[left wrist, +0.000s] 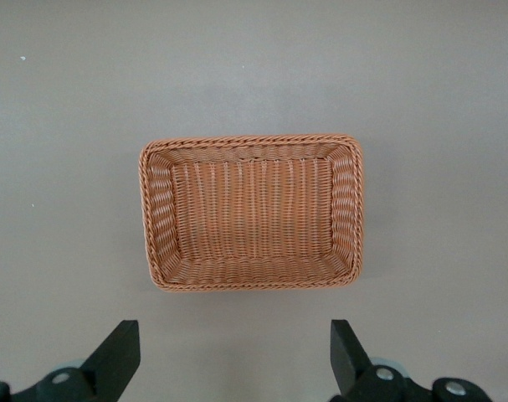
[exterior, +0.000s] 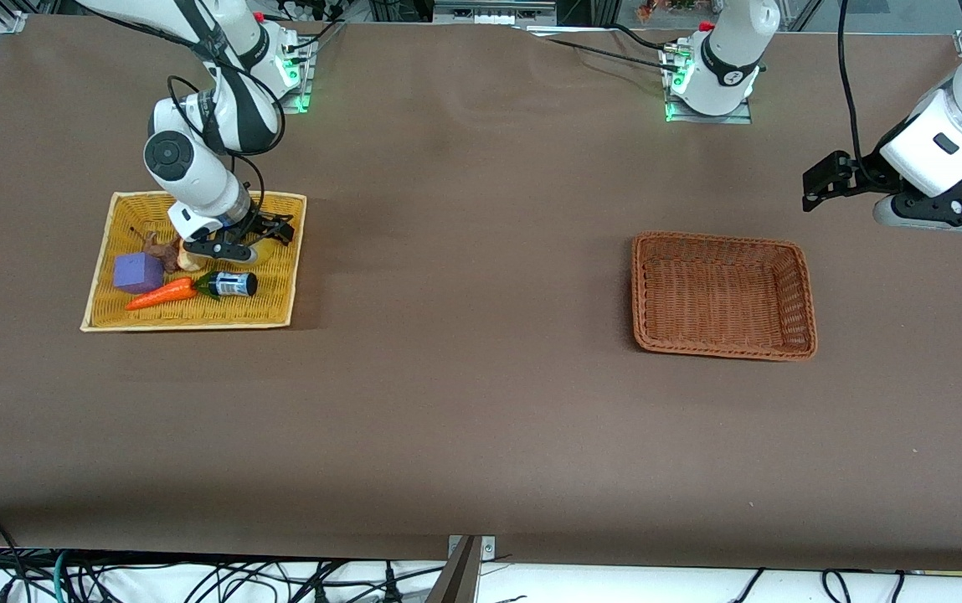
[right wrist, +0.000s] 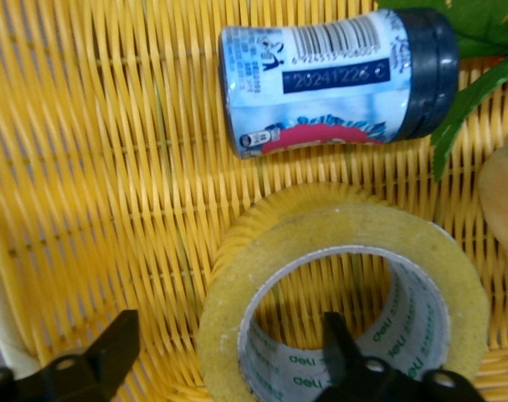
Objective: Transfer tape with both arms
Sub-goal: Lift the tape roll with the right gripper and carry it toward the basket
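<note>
Clearly the right gripper [right wrist: 228, 356], spread with one finger inside the tape [right wrist: 341, 276] and one outside, could snag the yellow basket [exterior: 104, 276] weave near the table's corner or nudge the bottle [right wrist: 337, 79] close by. Well apart, the left gripper [left wrist: 237, 356] waits open above the brown basket [left wrist: 354, 209].

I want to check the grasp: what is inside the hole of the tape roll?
Inside the tape, one finger of the open right gripper and the yellow basket weave show. The finger and the roll's wall cover the rest.
</note>
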`<state>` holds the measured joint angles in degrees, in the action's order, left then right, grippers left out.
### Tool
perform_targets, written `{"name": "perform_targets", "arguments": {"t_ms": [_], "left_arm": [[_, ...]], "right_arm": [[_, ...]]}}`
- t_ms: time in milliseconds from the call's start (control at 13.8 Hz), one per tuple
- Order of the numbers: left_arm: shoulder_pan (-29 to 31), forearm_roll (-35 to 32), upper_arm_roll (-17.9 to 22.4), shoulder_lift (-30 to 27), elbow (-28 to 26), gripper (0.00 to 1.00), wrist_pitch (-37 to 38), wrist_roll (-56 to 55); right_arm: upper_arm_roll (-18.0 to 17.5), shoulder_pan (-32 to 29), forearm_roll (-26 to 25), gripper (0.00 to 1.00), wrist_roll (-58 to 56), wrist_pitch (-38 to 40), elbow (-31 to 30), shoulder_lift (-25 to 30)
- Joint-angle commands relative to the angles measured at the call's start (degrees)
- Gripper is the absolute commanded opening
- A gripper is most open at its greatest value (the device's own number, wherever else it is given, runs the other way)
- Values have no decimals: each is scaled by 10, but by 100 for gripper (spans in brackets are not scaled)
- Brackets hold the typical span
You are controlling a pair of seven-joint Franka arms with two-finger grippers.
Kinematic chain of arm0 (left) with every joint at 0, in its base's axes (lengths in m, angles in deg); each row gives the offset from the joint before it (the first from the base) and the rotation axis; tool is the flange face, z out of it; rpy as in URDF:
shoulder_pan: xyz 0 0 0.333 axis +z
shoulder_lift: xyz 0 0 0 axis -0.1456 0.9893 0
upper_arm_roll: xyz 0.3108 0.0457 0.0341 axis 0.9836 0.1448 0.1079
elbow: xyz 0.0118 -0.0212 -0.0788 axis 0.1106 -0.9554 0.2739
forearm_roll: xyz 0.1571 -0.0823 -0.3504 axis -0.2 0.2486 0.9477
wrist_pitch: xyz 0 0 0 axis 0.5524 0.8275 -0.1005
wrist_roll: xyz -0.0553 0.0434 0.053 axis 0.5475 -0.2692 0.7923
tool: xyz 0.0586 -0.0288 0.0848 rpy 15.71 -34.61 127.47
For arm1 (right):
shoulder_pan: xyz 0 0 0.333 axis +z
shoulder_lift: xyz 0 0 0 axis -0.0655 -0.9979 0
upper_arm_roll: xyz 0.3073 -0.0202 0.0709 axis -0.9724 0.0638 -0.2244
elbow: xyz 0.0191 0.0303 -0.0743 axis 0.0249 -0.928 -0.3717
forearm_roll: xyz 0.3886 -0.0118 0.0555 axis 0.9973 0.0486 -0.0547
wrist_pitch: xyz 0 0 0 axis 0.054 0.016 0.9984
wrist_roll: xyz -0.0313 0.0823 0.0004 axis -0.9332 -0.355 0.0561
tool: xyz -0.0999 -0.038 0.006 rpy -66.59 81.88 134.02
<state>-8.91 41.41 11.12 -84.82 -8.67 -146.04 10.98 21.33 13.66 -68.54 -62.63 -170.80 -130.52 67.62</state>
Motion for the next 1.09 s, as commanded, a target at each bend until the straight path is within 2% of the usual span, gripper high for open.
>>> {"name": "perform_targets", "arguments": {"t_ms": [0,73,509,654,872,1017], "left_arm": [[4,-2,-1,4,13,100,10,11],[4,-2,-1,4,13,100,10,11],[4,-2,-1,5,14,100,9,12],[4,-2,-1,5,14,100,9,12],[3,-2,-1,5,14,100,9,12],[3,-2,-1,5,15,100,8,11]], "right_arm": [[-2,-1,-7,3,-13,-9,-8,4],[-2,-1,-7,0,-13,-8,-7,6],[-2,-1,-7,0,-14,23,-1,33],[-2,-1,-7,0,-15,87,21,72],[-4,-1,-7,0,-9,214,89,109],[-41,-1,-2,0,6,259,141,112]]}}
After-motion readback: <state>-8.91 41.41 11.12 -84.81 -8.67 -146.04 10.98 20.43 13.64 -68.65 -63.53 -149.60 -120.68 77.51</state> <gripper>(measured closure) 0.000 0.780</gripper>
